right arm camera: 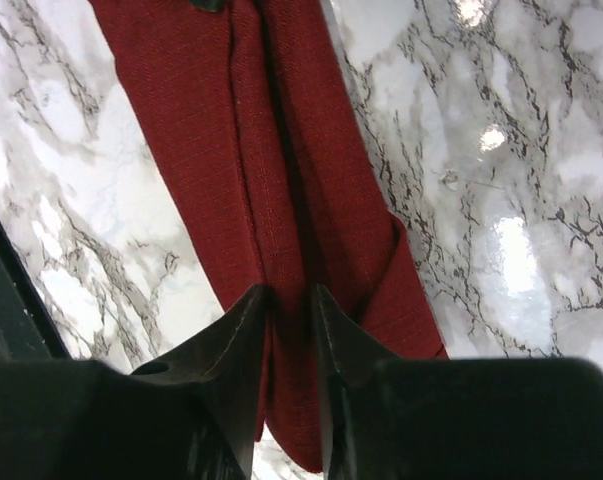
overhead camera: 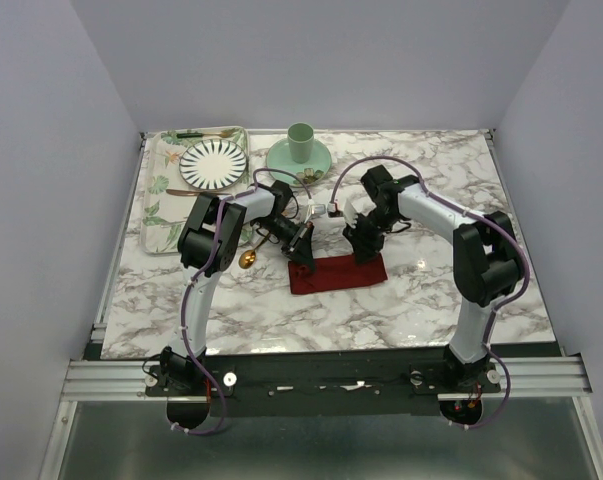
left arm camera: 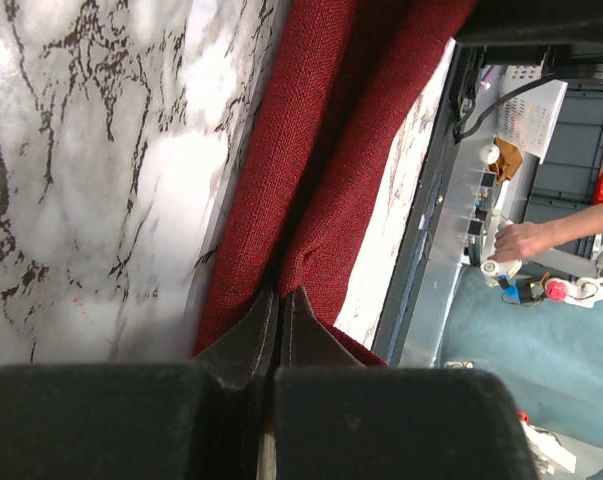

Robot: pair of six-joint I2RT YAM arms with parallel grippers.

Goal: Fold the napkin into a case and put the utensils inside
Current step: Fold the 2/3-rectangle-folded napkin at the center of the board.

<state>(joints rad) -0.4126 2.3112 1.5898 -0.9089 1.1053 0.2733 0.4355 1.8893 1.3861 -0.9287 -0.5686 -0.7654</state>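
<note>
The dark red napkin [overhead camera: 338,273] lies on the marble as a narrow folded case, with a long crease down its middle [left arm camera: 321,150] [right arm camera: 281,150]. My left gripper [overhead camera: 305,262] is at its left end, shut with the tips [left arm camera: 278,292] pinching the raised crease. At the right end, my right gripper [overhead camera: 366,252] is down on the cloth; its jaws [right arm camera: 289,290] stand a little apart, astride the same ridge of cloth. A gold spoon [overhead camera: 248,258] rests on the table just left of the left gripper. I cannot make out the knife.
A floral tray [overhead camera: 156,215] at the back left holds a striped plate [overhead camera: 213,163] and thin utensils. A green cup [overhead camera: 300,143] stands on a green saucer [overhead camera: 281,160] behind the arms. The table's front rail [left arm camera: 421,250] is separated from the napkin by a wide band of marble.
</note>
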